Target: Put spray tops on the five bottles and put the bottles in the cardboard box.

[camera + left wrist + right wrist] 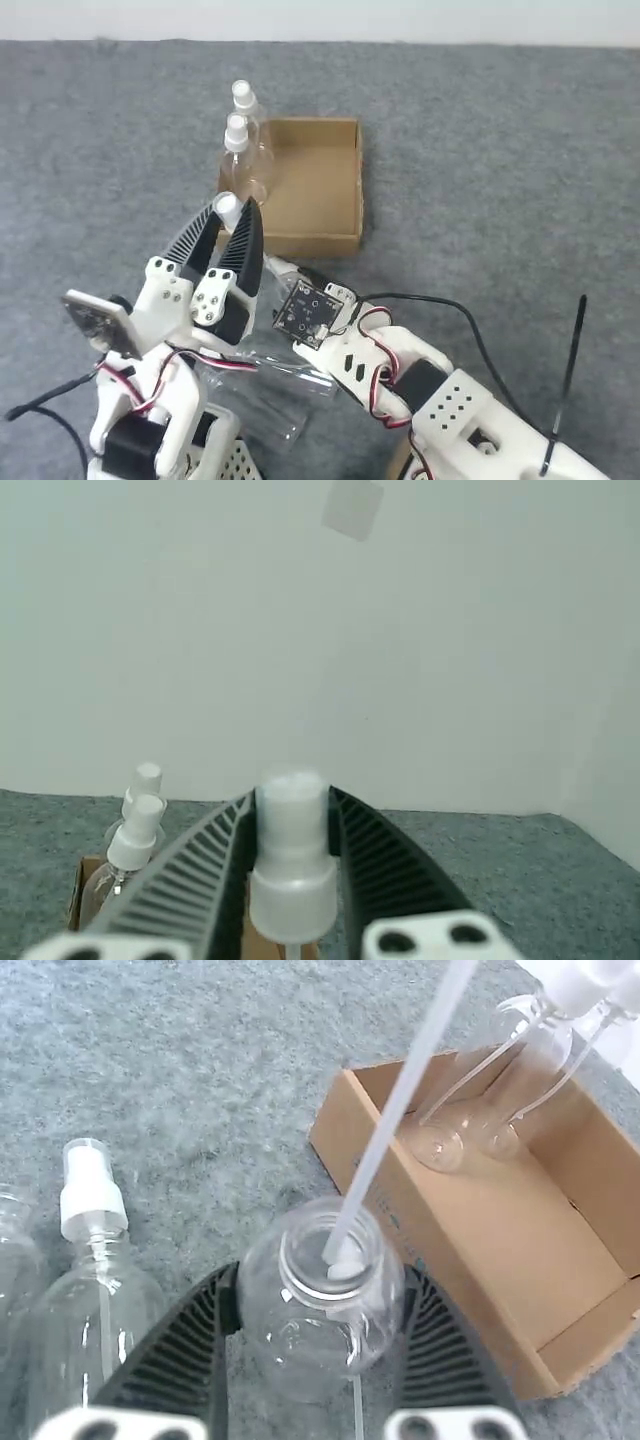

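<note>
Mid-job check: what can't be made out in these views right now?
High view: the left gripper hides the neck of the open bottle.
Right wrist view: a bottle at the edge is cut off; capped or not, cannot tell.
Left wrist view: the edge cuts off the tube under the spray top.

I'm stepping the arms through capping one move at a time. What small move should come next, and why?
Probably lower the left hand straight down: its spray top sits high, while the tube tip is already inside the open neck of the bottle held by the right hand.
</note>
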`<action>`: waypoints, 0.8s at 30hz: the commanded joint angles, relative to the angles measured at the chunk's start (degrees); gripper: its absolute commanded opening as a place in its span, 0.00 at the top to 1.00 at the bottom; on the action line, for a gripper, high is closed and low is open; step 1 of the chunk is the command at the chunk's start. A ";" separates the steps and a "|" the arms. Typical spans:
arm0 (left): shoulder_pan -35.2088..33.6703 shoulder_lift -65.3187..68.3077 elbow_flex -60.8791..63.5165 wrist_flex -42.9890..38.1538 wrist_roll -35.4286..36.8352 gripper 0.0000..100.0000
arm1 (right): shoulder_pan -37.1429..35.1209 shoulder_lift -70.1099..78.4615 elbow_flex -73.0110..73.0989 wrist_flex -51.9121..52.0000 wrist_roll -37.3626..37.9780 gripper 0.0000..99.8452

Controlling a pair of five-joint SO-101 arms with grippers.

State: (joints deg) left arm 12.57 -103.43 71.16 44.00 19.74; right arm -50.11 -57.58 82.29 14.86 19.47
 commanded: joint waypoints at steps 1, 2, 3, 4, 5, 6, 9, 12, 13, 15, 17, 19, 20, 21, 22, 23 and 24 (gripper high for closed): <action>0.44 -0.97 -0.31 -0.26 -0.53 0.99 | -0.13 -1.89 -0.79 -1.10 0.70 0.96; 0.53 -0.97 -0.31 0.44 -0.53 0.99 | -0.04 -1.89 -0.79 -1.19 0.70 0.96; 0.53 -0.97 -0.31 0.88 -0.62 0.99 | 0.13 -1.89 -0.79 -1.19 0.62 0.96; 0.53 -0.97 -0.31 1.49 -0.62 0.99 | 0.66 -1.89 -0.79 -1.36 0.53 0.96; 0.53 -0.97 -0.31 2.11 -0.62 0.99 | 1.19 -1.89 -0.79 -1.45 0.44 0.96; 0.53 -0.97 -0.31 2.64 -0.62 0.99 | 1.71 -1.89 -0.79 -1.45 0.44 0.96; 0.53 -0.97 -0.13 4.31 -0.62 0.99 | 2.59 -1.89 -0.79 -1.45 0.44 0.96; 0.53 -0.97 1.71 4.40 -0.70 0.99 | 2.59 -1.89 -0.79 -1.45 0.35 0.96; 0.70 -0.97 2.33 4.31 -0.70 0.99 | 2.59 -1.89 -0.79 -1.45 0.35 0.96; 2.46 -0.97 3.47 4.31 -1.85 0.99 | 2.59 -1.89 -0.79 -1.45 0.35 0.96; 3.78 -0.97 3.91 4.31 -4.57 0.99 | 2.68 -1.89 -0.79 -1.45 0.35 0.96; 4.04 -0.97 4.00 4.40 -5.19 0.99 | 2.68 -1.89 -0.79 -1.36 0.35 0.97; 4.13 -0.97 4.00 4.48 -5.27 0.99 | 2.68 -1.89 -0.79 -1.36 0.35 0.98; 4.13 -0.97 4.00 4.57 -5.36 0.99 | 2.68 -1.89 -0.79 -1.36 0.44 0.99; 4.13 -0.97 4.00 4.66 -5.45 0.99 | 2.68 -1.89 -0.79 -1.36 0.44 0.99; 4.13 -0.97 4.09 4.66 -5.54 0.99 | 2.68 -1.89 -0.79 -1.36 0.44 0.99; 4.13 -0.97 4.18 4.75 -5.54 0.99 | 2.68 -1.89 -0.79 -1.36 0.44 0.99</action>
State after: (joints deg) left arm 16.44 -103.43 75.82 48.48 15.08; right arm -48.26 -57.58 82.29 14.86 19.56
